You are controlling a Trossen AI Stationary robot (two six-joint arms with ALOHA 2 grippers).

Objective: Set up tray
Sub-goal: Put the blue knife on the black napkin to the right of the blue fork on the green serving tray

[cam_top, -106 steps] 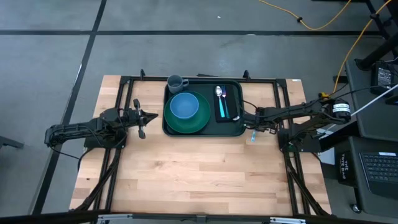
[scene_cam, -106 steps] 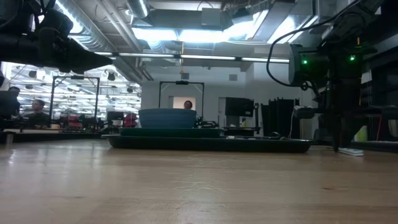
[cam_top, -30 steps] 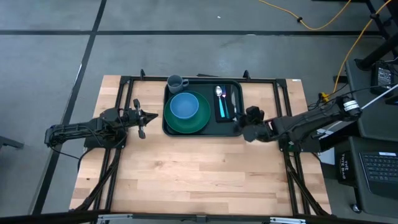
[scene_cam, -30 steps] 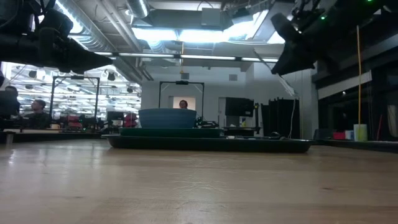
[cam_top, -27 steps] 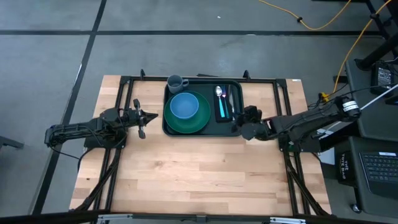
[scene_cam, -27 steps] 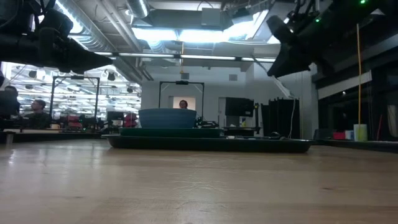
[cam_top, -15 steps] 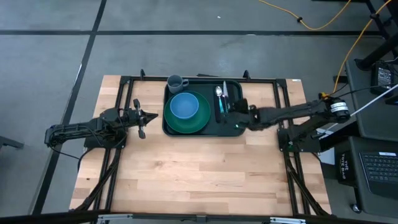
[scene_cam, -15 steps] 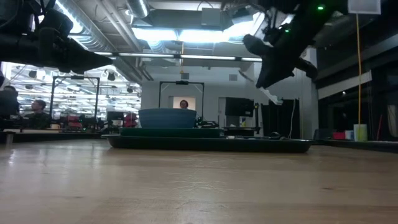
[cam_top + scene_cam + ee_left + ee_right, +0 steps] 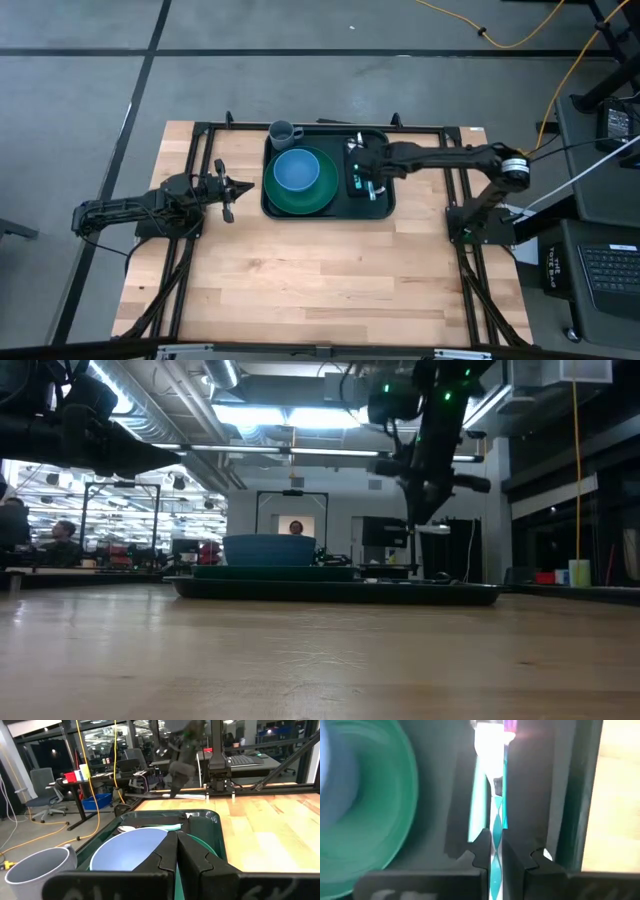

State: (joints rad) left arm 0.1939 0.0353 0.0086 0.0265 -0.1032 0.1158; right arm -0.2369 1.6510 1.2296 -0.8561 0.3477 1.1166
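Note:
The dark green tray (image 9: 378, 206) sits at the table's far middle and also shows in the low view (image 9: 340, 592). On it are a round green plate (image 9: 315, 198) with a blue bowl (image 9: 296, 170), and a black napkin (image 9: 380, 160) with a teal-handled spoon (image 9: 352, 148). A grey mug (image 9: 283, 132) stands in the tray's far left corner. My right gripper (image 9: 366, 172) hovers over the napkin, shut on a teal-handled utensil (image 9: 491, 765). My left gripper (image 9: 240, 186) is shut and waits left of the tray. My right gripper pinches the utensil's teal handle (image 9: 495, 837) between its two fingers, coming from above and pointing down. The pale metal end (image 9: 489, 745) sticks out beyond the fingertips. The utensil is lifted clear above the napkin (image 9: 527, 795) and the tray (image 9: 340, 592).
Black frame rails run along the table's left, right and far sides (image 9: 205, 160). The near half of the wooden table top (image 9: 320, 280) is open room. In the left wrist view the mug (image 9: 35, 865) and bowl (image 9: 130, 847) stand just beyond my left fingers (image 9: 176, 845).
My right gripper has carried the utensil from beside the tray's near right corner toward the far left, until it hangs over the napkin on the tray. It has turned to point down at a slant. The tray, plate, bowl and mug have stayed put.

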